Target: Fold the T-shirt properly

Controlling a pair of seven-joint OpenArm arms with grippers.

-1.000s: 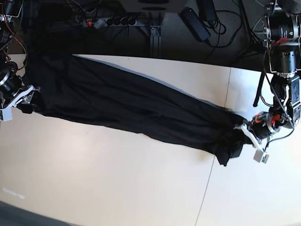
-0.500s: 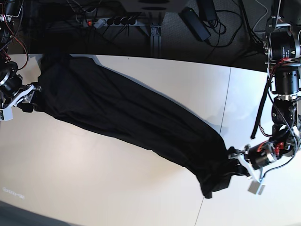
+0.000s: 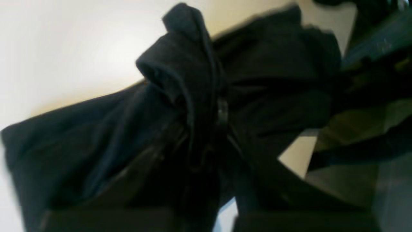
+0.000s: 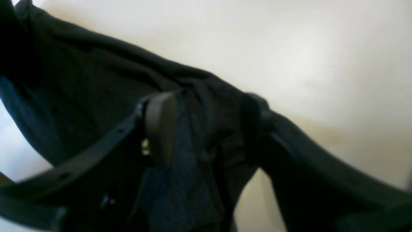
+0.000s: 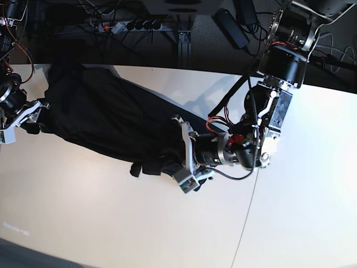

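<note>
The black T-shirt (image 5: pixel 106 123) lies in a bunched band from the table's left edge to its middle. My left gripper (image 5: pixel 177 156), on the arm reaching in from the right, is shut on one end of the shirt near the table's centre. In the left wrist view the gathered T-shirt (image 3: pixel 96 135) is pinched in the left gripper (image 3: pixel 209 132). My right gripper (image 5: pixel 34 118) is part open over the other end at the far left. In the right wrist view the T-shirt (image 4: pixel 96 74) fills the gap of the right gripper (image 4: pixel 206 129). No print shows.
The pale table (image 5: pixel 111 223) has a seam (image 5: pixel 251 190) running down its right part. Behind its far edge lie a power strip (image 5: pixel 134 25), a black adapter (image 5: pixel 231 28) and loose cables. The left arm's forearm (image 5: pixel 279 84) hangs over the table's back right.
My left arm swung from the table's right side to its centre, carrying its end of the shirt leftwards. The shirt went from stretched long to bunched shorter. The right gripper stayed put.
</note>
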